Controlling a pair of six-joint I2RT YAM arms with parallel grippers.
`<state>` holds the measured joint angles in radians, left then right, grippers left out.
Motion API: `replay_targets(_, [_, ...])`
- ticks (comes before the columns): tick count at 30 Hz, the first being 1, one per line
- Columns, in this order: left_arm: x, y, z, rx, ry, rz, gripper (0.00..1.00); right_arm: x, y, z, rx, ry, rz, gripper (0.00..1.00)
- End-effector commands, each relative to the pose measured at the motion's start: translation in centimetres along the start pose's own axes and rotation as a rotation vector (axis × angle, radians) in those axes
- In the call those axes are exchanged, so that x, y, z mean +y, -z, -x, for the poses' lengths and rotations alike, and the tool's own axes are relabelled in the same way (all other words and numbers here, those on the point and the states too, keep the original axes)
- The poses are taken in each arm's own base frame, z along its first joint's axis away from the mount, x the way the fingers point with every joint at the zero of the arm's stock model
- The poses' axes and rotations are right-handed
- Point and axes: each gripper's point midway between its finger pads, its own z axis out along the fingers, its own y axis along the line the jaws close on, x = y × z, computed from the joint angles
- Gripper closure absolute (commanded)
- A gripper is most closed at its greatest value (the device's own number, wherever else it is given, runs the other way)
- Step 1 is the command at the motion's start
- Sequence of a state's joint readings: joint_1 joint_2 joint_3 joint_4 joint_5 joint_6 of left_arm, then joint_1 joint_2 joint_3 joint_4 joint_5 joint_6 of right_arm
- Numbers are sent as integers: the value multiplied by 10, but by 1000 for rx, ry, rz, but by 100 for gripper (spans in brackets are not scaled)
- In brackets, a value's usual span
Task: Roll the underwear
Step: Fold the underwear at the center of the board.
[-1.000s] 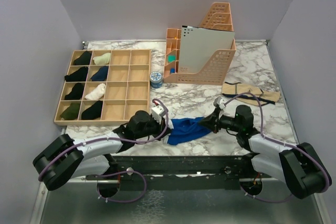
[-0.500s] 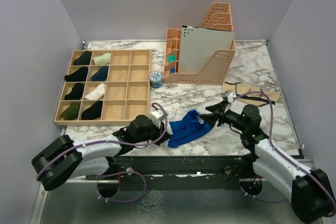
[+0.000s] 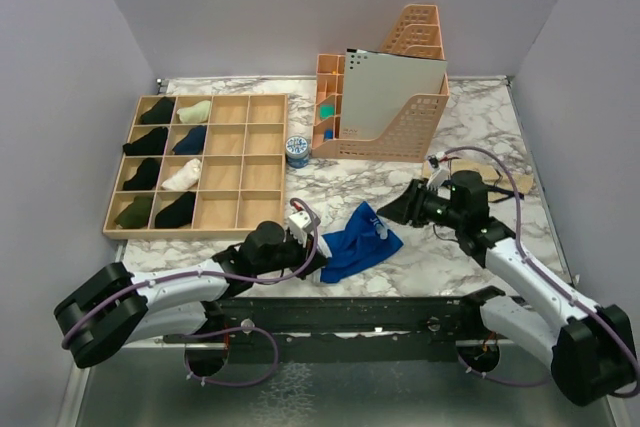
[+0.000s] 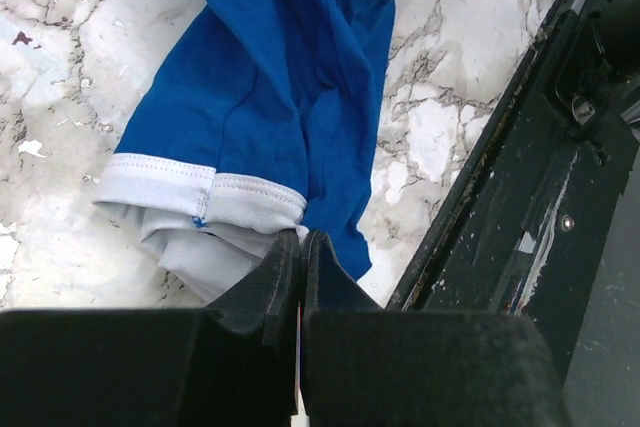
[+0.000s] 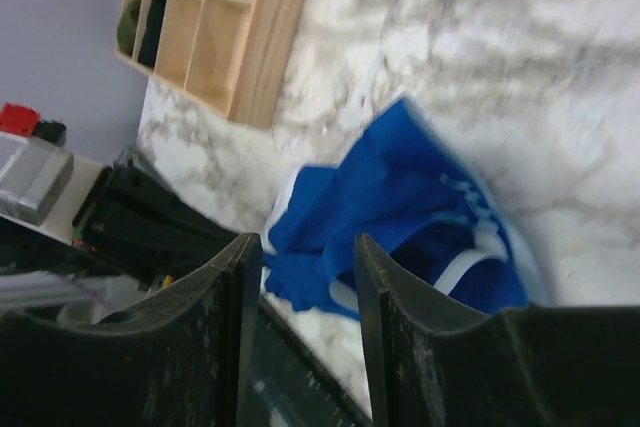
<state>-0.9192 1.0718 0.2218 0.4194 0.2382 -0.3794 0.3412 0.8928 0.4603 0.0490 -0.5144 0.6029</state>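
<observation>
The blue underwear (image 3: pixel 358 244) lies bunched on the marble tabletop (image 3: pixel 430 259), low in the middle of the top view and close to the near edge. Its long axis slants from lower left up to upper right. The left end effector (image 3: pixel 318 265) sits at the lower-left end of that line. In the left wrist view its fingers are pressed tight together, with the cloth's pale band (image 4: pixel 160 182) running into the tips, so I judge it to be clenched on that corner of the garment. From there the rest of the fabric stretches away, up the frame, along the direction the fingers point. The right end effector (image 3: pixel 398 211) is off the other end, just up and to the right of the cloth's far tip and clear of it. Its own camera looks down between two spread fingers with nothing held in the gap, and the blue heap shows beyond them in mid-frame. So the left arm is the one in contact, and the right is near but apart, pointing back down the garment's length toward the left. As I see it, any roll has to travel along that slanted axis, with the pinched corner as the anchored end and the loose upper-right end the one the right arm can reach.
</observation>
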Motion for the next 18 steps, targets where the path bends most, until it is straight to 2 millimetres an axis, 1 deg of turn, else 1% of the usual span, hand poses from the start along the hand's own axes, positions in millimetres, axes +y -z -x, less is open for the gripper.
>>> replay_targets(1, [0, -1, -3, 9, -23, 3, 100, 33, 5, -55, 285, -222, 129, 56])
replay_targets(3, [1, -3, -5, 20, -25, 4, 100, 39, 0, -64, 320, -192, 103, 56])
replay_targets(4, [1, -3, -5, 24, -24, 4, 100, 36, -1, -69, 349, -185, 58, 54])
replay_targets(6, [1, -4, -5, 24, -18, 9, 100, 21, -1, -76, 378, -210, -72, 46])
replay_targets(10, [2, -4, -4, 19, -22, 18, 100, 1, 7, -84, 335, -308, -228, 46])
replay_targets(13, [2, -4, -5, 24, -29, 16, 100, -7, 12, -93, 307, -399, -270, 46])
replay_targets(15, [2, -4, -6, 28, -30, 16, 100, -6, 13, -97, 296, -455, -261, 45])
replay_targets(17, [2, -3, -6, 28, -30, 14, 100, -8, 12, -96, 264, -522, -284, 38])
replay_targets(18, [2, -3, -6, 28, -32, 14, 100, -10, 12, -94, 246, -549, -301, 37])
